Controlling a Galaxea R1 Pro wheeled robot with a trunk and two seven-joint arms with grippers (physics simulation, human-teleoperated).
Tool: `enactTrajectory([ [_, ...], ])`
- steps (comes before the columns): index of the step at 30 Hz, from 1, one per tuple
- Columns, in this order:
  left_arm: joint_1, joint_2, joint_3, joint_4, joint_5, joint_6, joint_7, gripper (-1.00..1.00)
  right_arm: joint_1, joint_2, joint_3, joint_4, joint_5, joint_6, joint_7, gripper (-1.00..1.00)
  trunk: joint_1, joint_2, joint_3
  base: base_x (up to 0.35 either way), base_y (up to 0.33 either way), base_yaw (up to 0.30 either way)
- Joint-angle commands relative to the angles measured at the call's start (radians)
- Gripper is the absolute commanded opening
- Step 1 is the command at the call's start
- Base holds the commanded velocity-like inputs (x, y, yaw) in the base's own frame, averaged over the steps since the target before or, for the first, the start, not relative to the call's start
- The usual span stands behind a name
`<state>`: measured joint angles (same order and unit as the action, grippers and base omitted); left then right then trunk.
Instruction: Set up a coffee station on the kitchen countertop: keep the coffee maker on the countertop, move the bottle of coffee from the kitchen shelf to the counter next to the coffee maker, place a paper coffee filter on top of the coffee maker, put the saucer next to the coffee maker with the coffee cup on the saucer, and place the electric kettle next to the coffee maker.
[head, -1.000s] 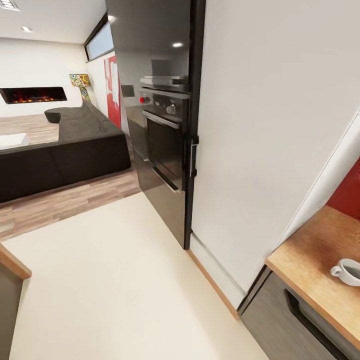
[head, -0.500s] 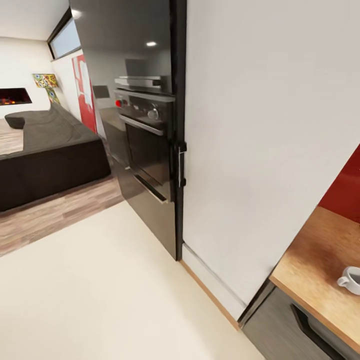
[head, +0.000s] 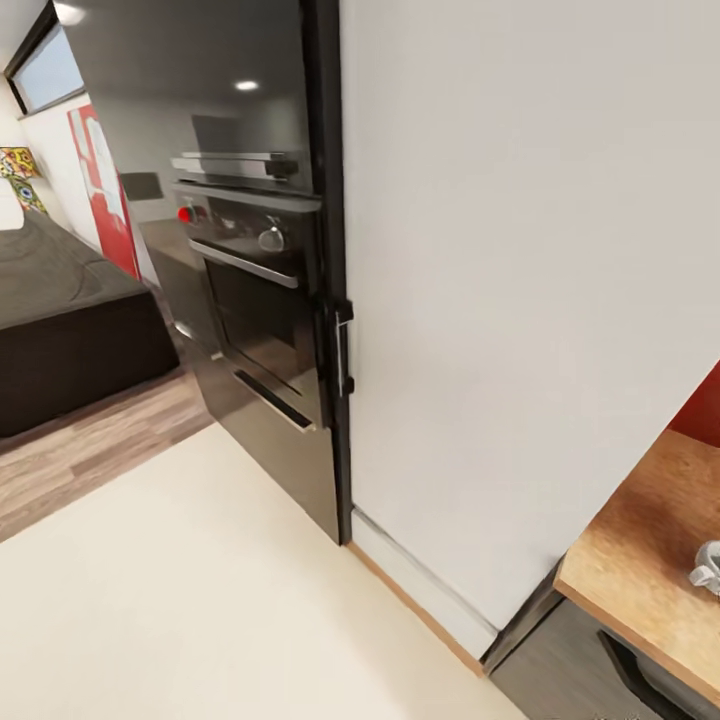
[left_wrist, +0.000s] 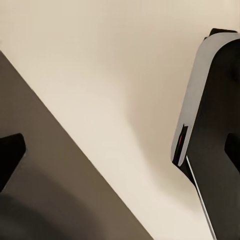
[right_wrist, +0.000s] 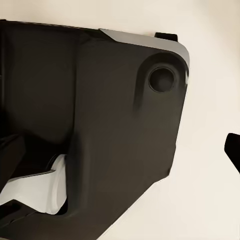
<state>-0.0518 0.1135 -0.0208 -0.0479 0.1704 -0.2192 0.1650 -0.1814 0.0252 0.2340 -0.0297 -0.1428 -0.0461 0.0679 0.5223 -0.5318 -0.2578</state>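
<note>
- A tall white cabinet panel stands in front of the robot and takes up most of the head view, running from the ceiling down to a pale plinth at the floor.
- Just left of that panel is a black built-in oven, with a red knob, a silver knob and a long bar handle across its door.
- The cream kitchen floor spreads across the foreground, and wood flooring meets it further back on the left.
- A dark sofa sits on the wood flooring, well apart from the oven.
- At the lower right, a wooden countertop juts in above a grey drawer with a dark handle.
- The coffee cup rests on that countertop, cut off by the picture's right edge, so little more than its handle shows.
- In the left wrist view, dark fingertips of the left gripper poke in at both side edges, and I cannot tell how far the jaws stand apart.
- The right wrist view looks down on the robot's own black base, with a dark fingertip at the edge; the right gripper's opening is likewise unclear.
</note>
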Motion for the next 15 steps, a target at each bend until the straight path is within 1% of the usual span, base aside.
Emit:
enactTrajectory([
  [1, 0.0, 0.0, -0.003, 0.0, 0.008, -0.003, 0.0, 1.0, -0.001, 0.0, 0.008, 0.002, -0.011, -0.005, 0.003, 1.0, 0.001, -0.001, -0.001, 0.109, 0.167, -0.265],
  [9, 0.0, 0.0, -0.004, 0.0, 0.011, -0.003, 0.001, 1.0, -0.001, 0.001, 0.008, 0.002, -0.012, -0.005, 0.003, 1.0, 0.001, -0.001, -0.001, 0.029, 0.173, -0.278],
  [15, 0.0, -0.001, -0.005, -0.001, 0.013, -0.003, 0.0, 1.0, -0.001, 0.001, 0.007, 0.002, -0.012, -0.005, 0.003, 1.0, 0.001, -0.001, -0.001, 0.001, 0.272, -0.298],
])
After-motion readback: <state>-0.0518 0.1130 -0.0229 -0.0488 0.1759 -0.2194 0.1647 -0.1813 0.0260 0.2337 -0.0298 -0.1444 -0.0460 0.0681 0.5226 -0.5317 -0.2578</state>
